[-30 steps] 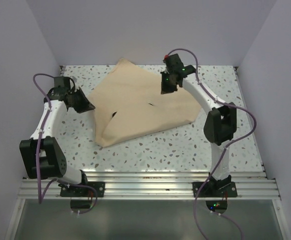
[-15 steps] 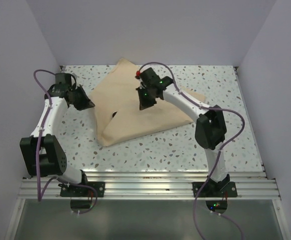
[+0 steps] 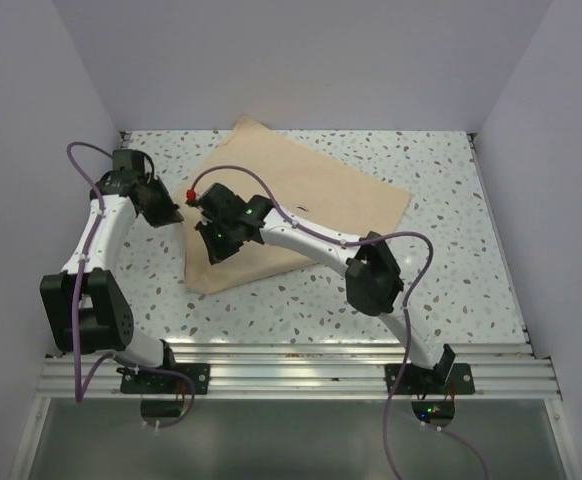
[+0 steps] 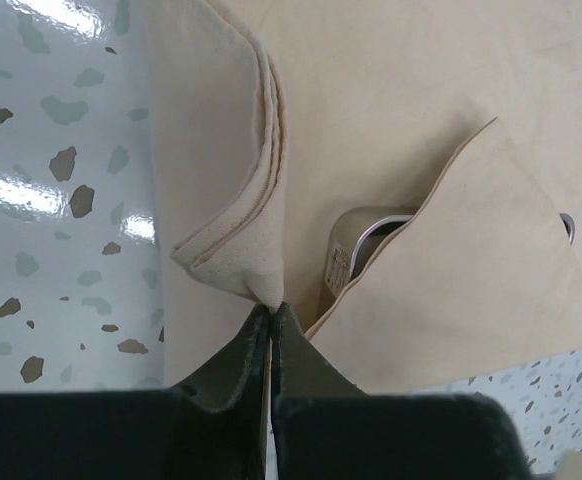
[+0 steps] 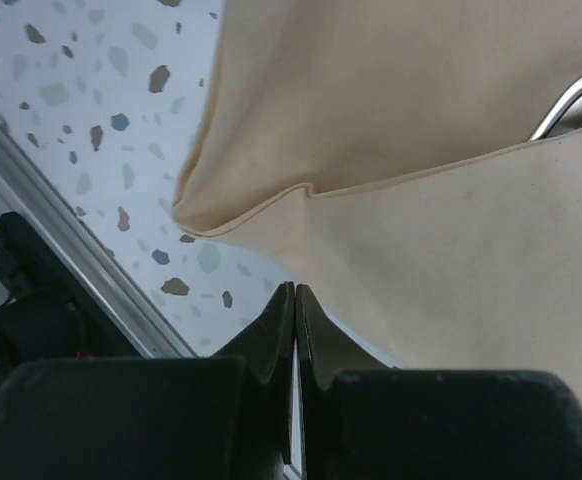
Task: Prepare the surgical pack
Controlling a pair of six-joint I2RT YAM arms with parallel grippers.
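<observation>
Left hand (image 4: pixel 271 312): pinching sheet (image 3: pixel 321 195) corner near desk's (image 3: pixel 451 280) left edge
Right hand (image 5: pixel 293 295): closed above folded-over flap (image 4: pixel 471 270)
Relation: tray (image 4: pixel 361 235) lies under flap, just ahead of left hand

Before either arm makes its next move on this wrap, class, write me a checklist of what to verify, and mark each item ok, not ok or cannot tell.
1. The left fingers shut on a corner of the sheet: ok.
2. The right fingers holding the sheet: not ok; they are shut, but with no cloth between them.
3. The steel tray fully covered: not ok; one end shows between two flaps.
4. The whole sheet lying on the table: ok.
5. Any scissors, gauze or packets inside: cannot tell; none in view.
</observation>
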